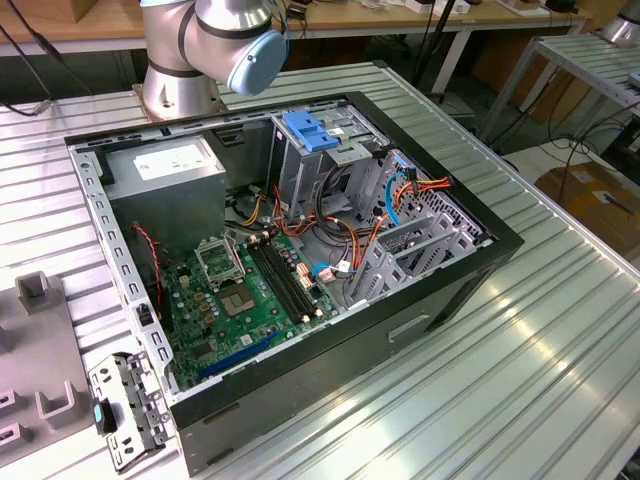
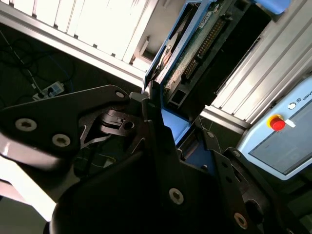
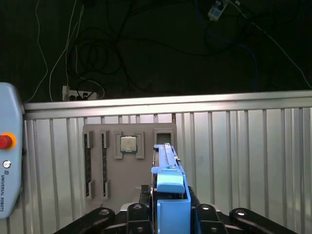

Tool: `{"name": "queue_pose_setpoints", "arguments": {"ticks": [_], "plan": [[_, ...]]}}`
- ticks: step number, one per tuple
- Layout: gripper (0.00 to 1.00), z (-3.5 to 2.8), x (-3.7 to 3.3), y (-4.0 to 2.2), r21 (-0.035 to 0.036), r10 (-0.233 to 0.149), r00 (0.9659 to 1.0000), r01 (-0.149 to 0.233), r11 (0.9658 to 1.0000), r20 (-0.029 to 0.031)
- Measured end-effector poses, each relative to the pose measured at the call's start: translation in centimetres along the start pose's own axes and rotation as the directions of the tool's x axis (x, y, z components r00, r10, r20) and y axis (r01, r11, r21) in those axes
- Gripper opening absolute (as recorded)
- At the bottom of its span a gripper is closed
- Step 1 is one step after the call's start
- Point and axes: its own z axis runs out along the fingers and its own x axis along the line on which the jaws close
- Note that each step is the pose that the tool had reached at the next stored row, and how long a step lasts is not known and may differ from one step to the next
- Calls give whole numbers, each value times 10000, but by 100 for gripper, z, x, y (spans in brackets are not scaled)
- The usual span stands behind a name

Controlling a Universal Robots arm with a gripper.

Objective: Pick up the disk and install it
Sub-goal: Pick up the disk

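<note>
In the exterior view, an open computer case [image 1: 430, 290] lies on the ribbed metal table [image 1: 560, 380]. Inside it are a motherboard [image 1: 250, 290], a grey power supply [image 1: 165, 168] and a metal cage [image 1: 310, 150] with a blue handle. A grey tray [image 1: 40, 350] lies at the exterior view's left.

In the first wrist view, the gripper [image 3: 168, 204] is clamped on the disk [image 3: 168, 170], held on edge over the tray. The tray holds a processor chip [image 3: 128, 144] and memory sticks [image 3: 87, 165]. Beyond the table, cables [image 3: 92, 48] trail over a dark floor.

In the second wrist view, the fingers [image 2: 155, 117] press the disk's sides and its green circuit board shows. A pendant [image 2: 278, 146] lies nearby.
</note>
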Motion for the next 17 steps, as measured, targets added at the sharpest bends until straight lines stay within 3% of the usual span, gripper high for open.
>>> {"name": "queue_pose_setpoints", "arguments": {"ticks": [17], "plan": [[37, -306, 15, -7, -30, -2, 10000, 2, 10000, -2]]}}
